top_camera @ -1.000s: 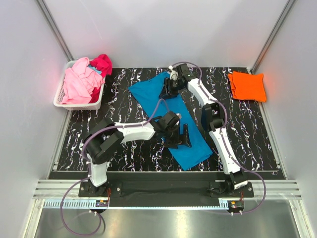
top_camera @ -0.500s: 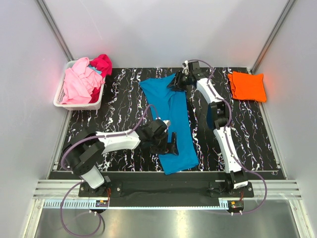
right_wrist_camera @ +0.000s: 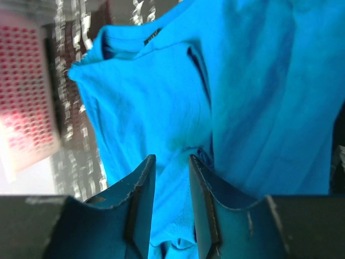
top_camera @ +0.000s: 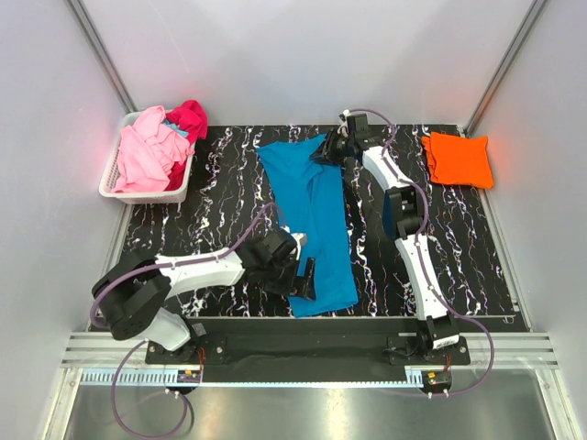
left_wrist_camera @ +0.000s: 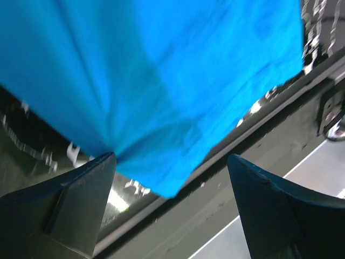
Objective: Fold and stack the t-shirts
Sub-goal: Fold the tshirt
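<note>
Soft, limp blue tee (top_camera: 316,215) sprawls on the desk (top_camera: 229,183): right tool (top_camera: 327,148) rests part open at its twelve-o'clock edge; left tool (top_camera: 301,275) gapes at six, where the hem looks likeliest to grip.

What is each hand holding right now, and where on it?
The right hand rests part open, gripping nothing, on the blue t-shirt at its far edge, on the right side. The left hand is open at the near hem, gripping nothing.

White slatted basket (top_camera: 109,176) at far-left corner of black, white-veined table (top_camera: 225,188); grey walls around.
</note>
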